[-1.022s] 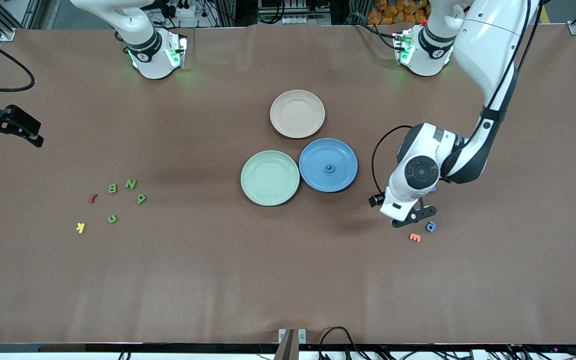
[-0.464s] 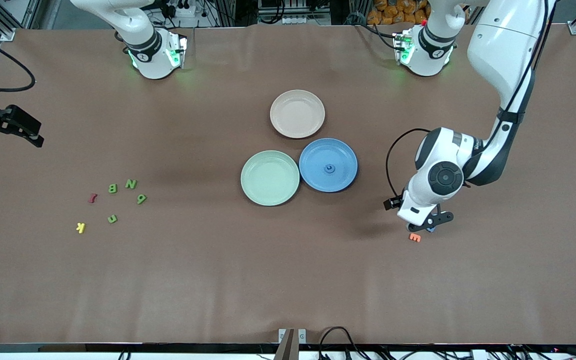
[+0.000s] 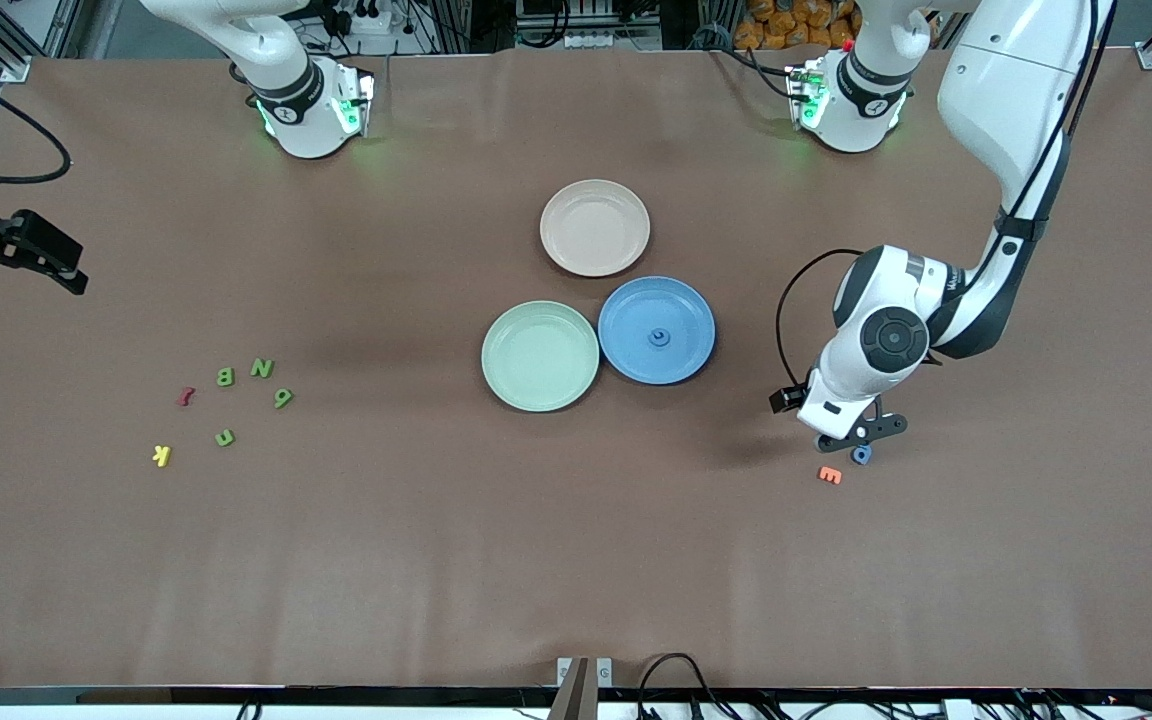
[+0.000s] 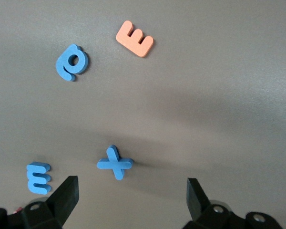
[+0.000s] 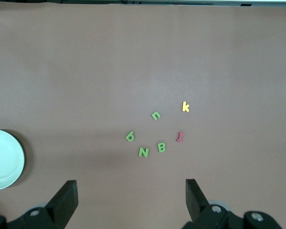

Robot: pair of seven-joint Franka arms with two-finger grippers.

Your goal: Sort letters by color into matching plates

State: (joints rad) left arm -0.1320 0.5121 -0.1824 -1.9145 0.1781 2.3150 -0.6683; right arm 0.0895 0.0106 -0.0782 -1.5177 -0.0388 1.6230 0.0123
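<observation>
I have the left gripper (image 4: 128,191) spread wide, low over the blue letters (image 4: 115,163) near the table's left-arm end, lined up to pinch one for the blue plate (image 3: 656,330). The right gripper (image 5: 128,193) waits open above the table's right-arm edge; the green letters (image 3: 254,395) lie untouched, the green plate (image 3: 539,356) empty.

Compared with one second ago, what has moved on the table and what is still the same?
The left gripper moved toward the left arm's end of the table and now hovers over the blue letters beside the orange E, jaws open, holding nothing. Nothing was picked up or released. The right gripper, the three plates, the blue letter in the blue plate and the green letters stayed as they were.
</observation>
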